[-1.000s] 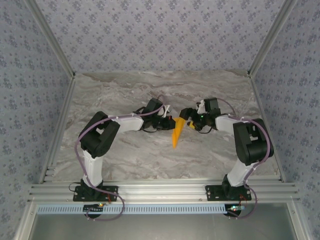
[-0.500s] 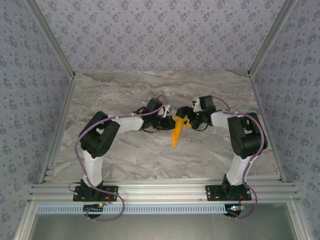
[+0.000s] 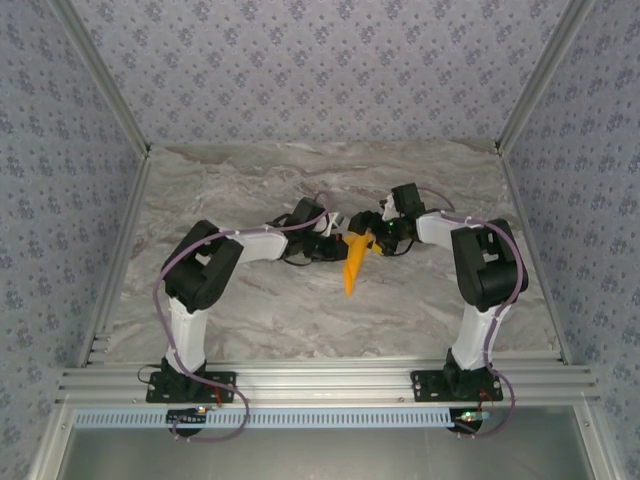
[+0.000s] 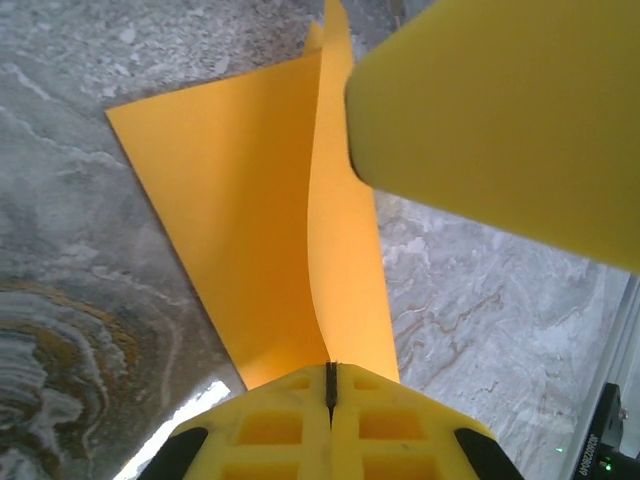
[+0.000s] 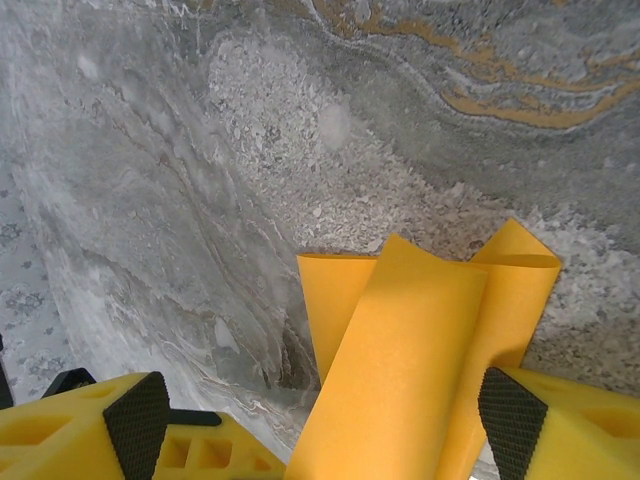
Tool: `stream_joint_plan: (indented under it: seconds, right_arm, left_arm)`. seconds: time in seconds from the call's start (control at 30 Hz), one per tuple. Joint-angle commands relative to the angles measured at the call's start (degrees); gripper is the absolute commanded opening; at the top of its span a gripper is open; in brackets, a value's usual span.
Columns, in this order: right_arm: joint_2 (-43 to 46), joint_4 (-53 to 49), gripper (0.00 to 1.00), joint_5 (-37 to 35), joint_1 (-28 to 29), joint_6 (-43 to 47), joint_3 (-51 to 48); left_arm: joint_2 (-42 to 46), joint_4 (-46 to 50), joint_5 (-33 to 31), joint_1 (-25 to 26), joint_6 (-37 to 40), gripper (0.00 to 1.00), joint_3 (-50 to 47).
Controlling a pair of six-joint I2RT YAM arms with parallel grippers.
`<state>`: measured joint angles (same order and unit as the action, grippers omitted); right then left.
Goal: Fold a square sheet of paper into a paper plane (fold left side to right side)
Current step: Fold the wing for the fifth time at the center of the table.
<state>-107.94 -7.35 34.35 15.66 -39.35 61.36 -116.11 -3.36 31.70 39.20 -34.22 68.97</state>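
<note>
At mid-counter (image 3: 250, 190), the plane (image 3: 351, 268) lies with its tip toward me and its far end between the two hands. The left hand (image 3: 337, 243) is pinched tight on the plane's raised flap. The right hand (image 3: 370, 238) is spread wide, with the curled paper sitting between its fingers (image 5: 135, 420).

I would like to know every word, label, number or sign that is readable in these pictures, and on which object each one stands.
There is no readable text.
The orange-yellow paper is plain. The left end effector and the right end effector carry no visible marking. The marble-pattern table and the wallpaper show only patterns, no letters.
</note>
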Motion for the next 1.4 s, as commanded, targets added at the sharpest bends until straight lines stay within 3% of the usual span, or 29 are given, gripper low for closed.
stream_joint_plan:
  seconds: [0.0,0.9,1.37]
  right_arm:
    - [-4.8,-4.3,0.87,-4.9,0.8,2.9,-0.6]
    - [-4.6,-3.1,0.87,-3.4,1.9,5.8,-0.9]
    - [4.8,-6.3,0.87,-8.3,0.3,7.7,-1.4]
  left_arm:
    - [-1.2,1.7,0.7,-0.6,2.2,0.0,2.2]
    - [-5.4,2.7,0.2,-0.9,3.0,0.0,3.5]
    - [-6.3,4.3,-1.1,-0.9,3.8,0.0,3.1]
